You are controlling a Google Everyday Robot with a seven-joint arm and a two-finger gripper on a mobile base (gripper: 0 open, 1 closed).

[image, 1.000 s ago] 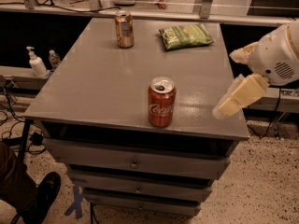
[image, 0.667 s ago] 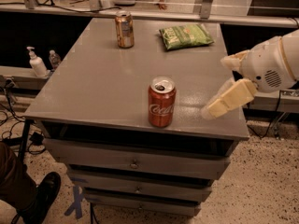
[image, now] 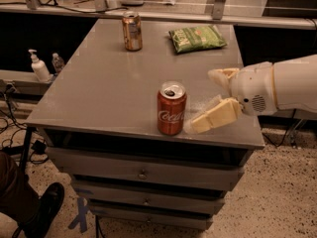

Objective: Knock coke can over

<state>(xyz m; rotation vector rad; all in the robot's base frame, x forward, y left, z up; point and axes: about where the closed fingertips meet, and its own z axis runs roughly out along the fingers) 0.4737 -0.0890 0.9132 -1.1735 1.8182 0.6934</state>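
The red coke can point(image: 171, 108) stands upright near the front edge of the grey table point(image: 99, 88), its silver top open. My gripper point(image: 201, 101) comes in from the right, just beside the can at its height. Its cream fingers are spread open. The lower finger point(image: 214, 117) points at the can's lower right side and is almost touching it. The upper finger point(image: 221, 75) sits farther back and to the right. Nothing is held.
A gold can point(image: 132, 31) stands at the table's back left and a green chip bag point(image: 197, 37) lies at the back right. Drawers point(image: 142, 171) sit under the table. A pump bottle point(image: 38, 67) stands on a left ledge. A person's shoe point(image: 43, 208) is at bottom left.
My gripper has moved left across the table's right side, closing the gap to the coke can. The can has stayed upright in place.
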